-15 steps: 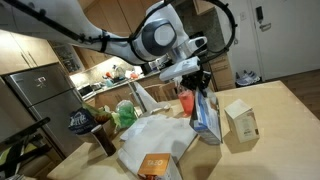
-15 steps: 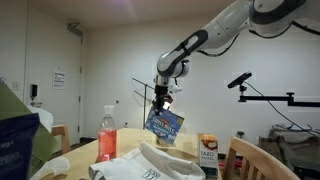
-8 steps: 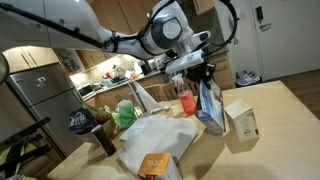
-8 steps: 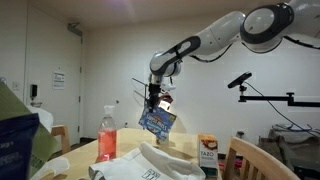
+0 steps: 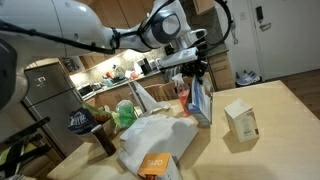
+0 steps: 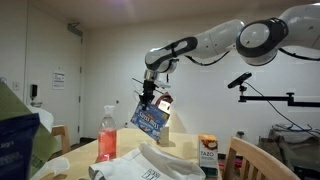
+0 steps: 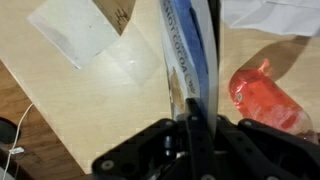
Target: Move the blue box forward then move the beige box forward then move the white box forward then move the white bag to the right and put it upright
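Wooden table (image 5: 283, 108) in a dim kitchen: the gripper (image 6: 147, 99) is pinched narrow on the top of the blue box (image 6: 148, 120). It holds the box tilted, clear of the surface, just beside the red bottle (image 7: 262, 92).

three boxes (image 5: 200, 98) (image 5: 240, 120) (image 5: 155, 165), at least three bags (image 5: 158, 135) (image 5: 125, 113), one red bottle (image 6: 107, 138)

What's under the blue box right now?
Bare wooden table; the blue box hangs in the gripper, off the surface. The strip directly below is hidden by the box.
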### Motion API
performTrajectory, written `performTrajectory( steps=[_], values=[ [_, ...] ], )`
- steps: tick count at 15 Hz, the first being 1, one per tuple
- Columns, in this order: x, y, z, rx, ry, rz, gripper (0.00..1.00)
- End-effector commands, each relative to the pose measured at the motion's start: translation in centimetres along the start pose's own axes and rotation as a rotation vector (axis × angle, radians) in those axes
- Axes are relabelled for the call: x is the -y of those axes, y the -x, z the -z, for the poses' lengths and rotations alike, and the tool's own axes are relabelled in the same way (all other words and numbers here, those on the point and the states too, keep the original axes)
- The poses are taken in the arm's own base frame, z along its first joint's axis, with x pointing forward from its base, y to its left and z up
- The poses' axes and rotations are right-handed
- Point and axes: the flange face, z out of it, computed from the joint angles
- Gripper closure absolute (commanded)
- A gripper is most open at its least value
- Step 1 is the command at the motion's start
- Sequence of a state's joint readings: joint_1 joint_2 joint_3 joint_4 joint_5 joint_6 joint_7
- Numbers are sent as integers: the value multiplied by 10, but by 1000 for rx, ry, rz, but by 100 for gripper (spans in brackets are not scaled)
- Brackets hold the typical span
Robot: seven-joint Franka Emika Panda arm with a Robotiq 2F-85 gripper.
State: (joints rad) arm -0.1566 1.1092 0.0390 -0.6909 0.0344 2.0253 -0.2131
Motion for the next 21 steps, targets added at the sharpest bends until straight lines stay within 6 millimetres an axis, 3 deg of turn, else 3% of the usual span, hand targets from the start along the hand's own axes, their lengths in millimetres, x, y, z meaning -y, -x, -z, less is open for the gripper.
performTrajectory(
  steps=[1, 4, 9, 15, 16, 17, 21],
  values=[
    [2, -1, 0, -1, -9, 0, 96],
    [1, -2, 1, -6, -11, -2, 99],
    [-2, 2, -21, 13, 15, -15, 99],
    [5, -2, -19, 14, 60, -11, 99],
    [8, -2, -18, 23, 67, 0, 71],
    [9, -2, -18, 24, 76, 6, 70],
    [7, 2, -26, 52, 59, 15, 41]
  ],
)
